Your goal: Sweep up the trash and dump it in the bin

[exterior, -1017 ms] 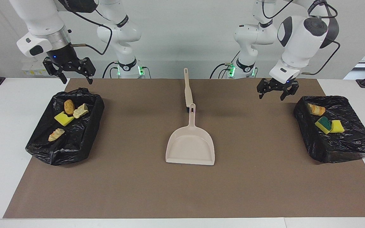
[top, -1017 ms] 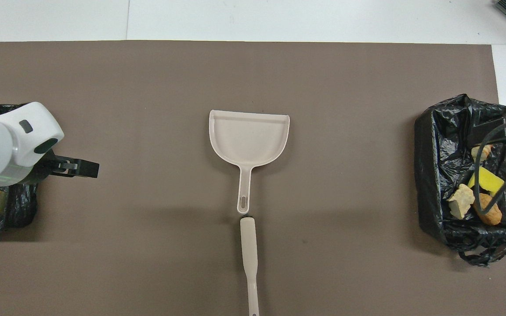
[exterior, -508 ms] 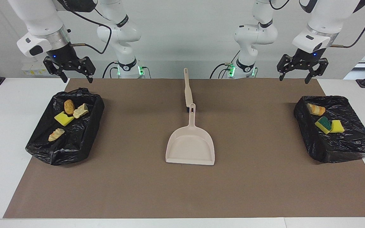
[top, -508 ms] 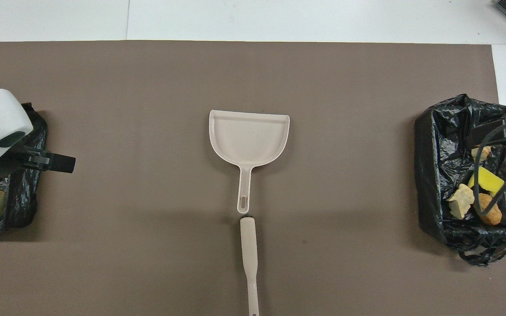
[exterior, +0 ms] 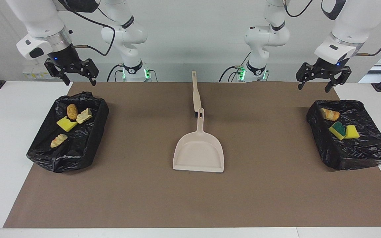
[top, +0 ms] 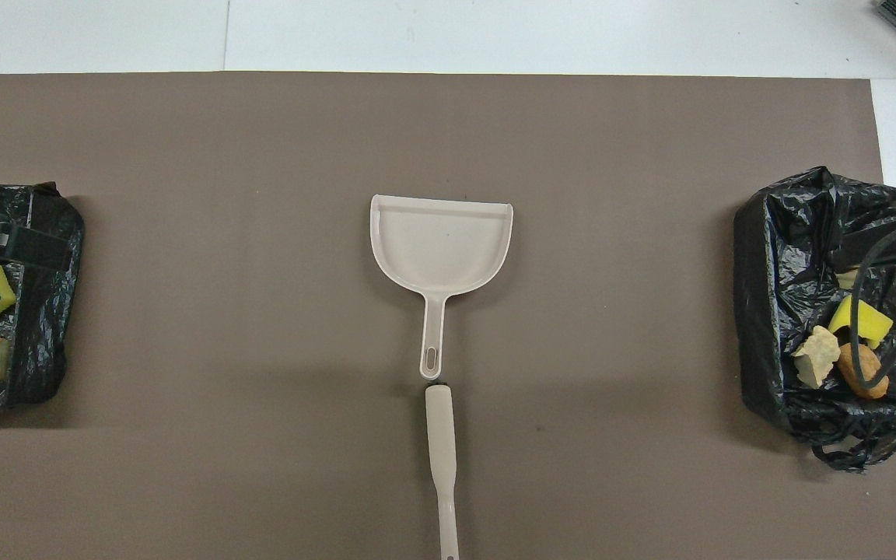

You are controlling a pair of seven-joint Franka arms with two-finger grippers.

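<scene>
The trash lies in two black-bagged bins. The bin (exterior: 78, 155) at the right arm's end holds several scraps: a brown lump (exterior: 72, 111), a beige piece (exterior: 84, 115), a yellow sponge (exterior: 66, 124) and a tan lump (exterior: 58, 140). The bin (exterior: 359, 155) at the left arm's end holds a tan lump (exterior: 330, 114), a green-backed sponge (exterior: 338, 130) and a yellow sponge (exterior: 352, 132). My right gripper (exterior: 79, 82) hangs open and empty high over its bin. Above the other bin my left gripper (exterior: 313, 88) is also open and empty.
A beige dustpan (exterior: 198, 152) lies mid-table on the brown mat (exterior: 144, 198), its handle pointing toward the robots. A beige brush handle (exterior: 195, 92) lies in line with it, nearer the robots. White tabletop borders the mat at both ends.
The left gripper has risen from just beside its bin and swung out toward its end of the table. The right gripper has barely shifted.
</scene>
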